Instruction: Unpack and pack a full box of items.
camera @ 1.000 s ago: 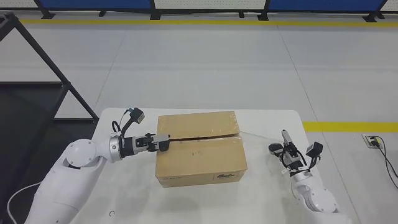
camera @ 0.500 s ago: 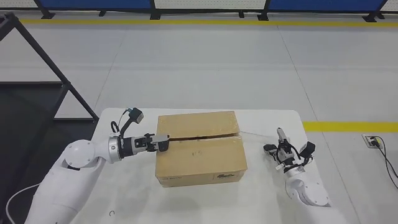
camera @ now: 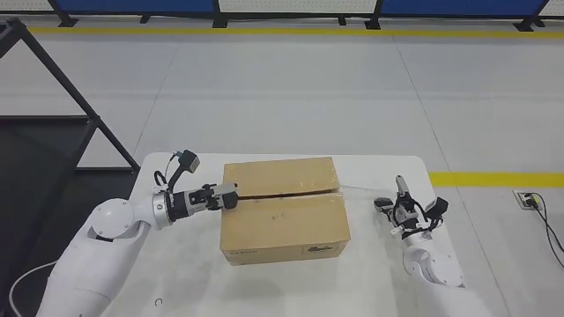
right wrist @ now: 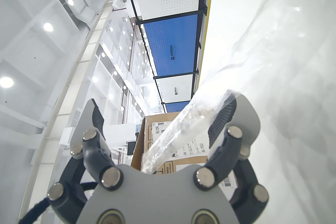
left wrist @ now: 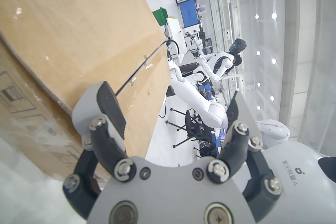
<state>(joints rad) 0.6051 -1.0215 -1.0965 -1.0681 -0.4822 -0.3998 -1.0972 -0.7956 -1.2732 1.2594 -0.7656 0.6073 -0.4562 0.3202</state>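
**Closed box, both pincers spread**

The cardboard box [camera: 284, 211] sits closed in the middle of the table [camera: 189, 264]. The left gripper [camera: 227, 199], fingers apart, is at the box's left end by the flap seam. The right gripper [camera: 399, 197], right of the box, is also spread. A clear tape strip [right wrist: 181, 122] runs from the box across one pad [right wrist: 220, 126].

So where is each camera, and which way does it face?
Top view: above the arms, looking down at the table and box; both arms show.
Left wrist view: on the left wrist, facing the box's top; the open left gripper shows.
Right wrist view: on the right wrist, facing out across the hall, with the box's labelled side low in view; the open right gripper shows.
All three show the box.
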